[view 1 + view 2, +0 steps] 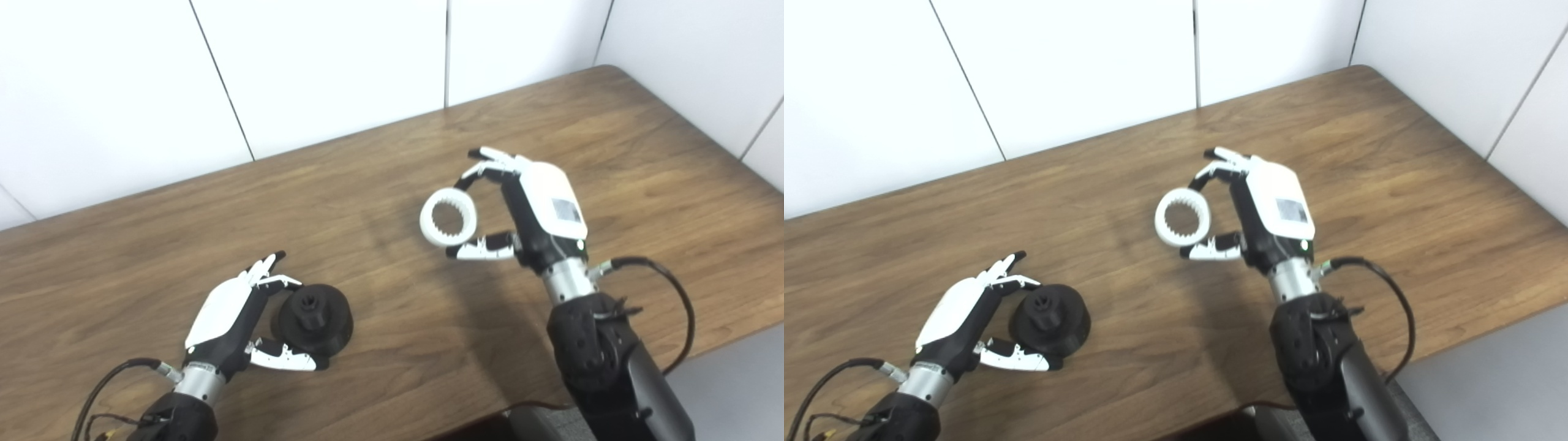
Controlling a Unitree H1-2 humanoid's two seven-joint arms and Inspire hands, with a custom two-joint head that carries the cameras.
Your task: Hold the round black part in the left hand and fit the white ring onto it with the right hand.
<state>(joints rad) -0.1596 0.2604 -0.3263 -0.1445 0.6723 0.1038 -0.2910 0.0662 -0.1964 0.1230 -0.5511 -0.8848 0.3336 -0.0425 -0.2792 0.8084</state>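
Observation:
The round black part [314,318] rests on the wooden table [380,184] at the lower left, its hub pointing up. My left hand [239,318] closes around it from the left: a curled finger touches its upper rim and the thumb presses its near edge. The white ring [448,217], toothed on the inside, hangs above the table's middle. My right hand [527,208] is shut on the ring, fingers on its top and thumb under its bottom, with the ring's opening facing the camera. The two parts are far apart.
White wall panels [337,61] run along the table's far side and right side. The table's near edge [723,343] lies just right of my right forearm, with grey floor beyond. Black cables trail from both wrists.

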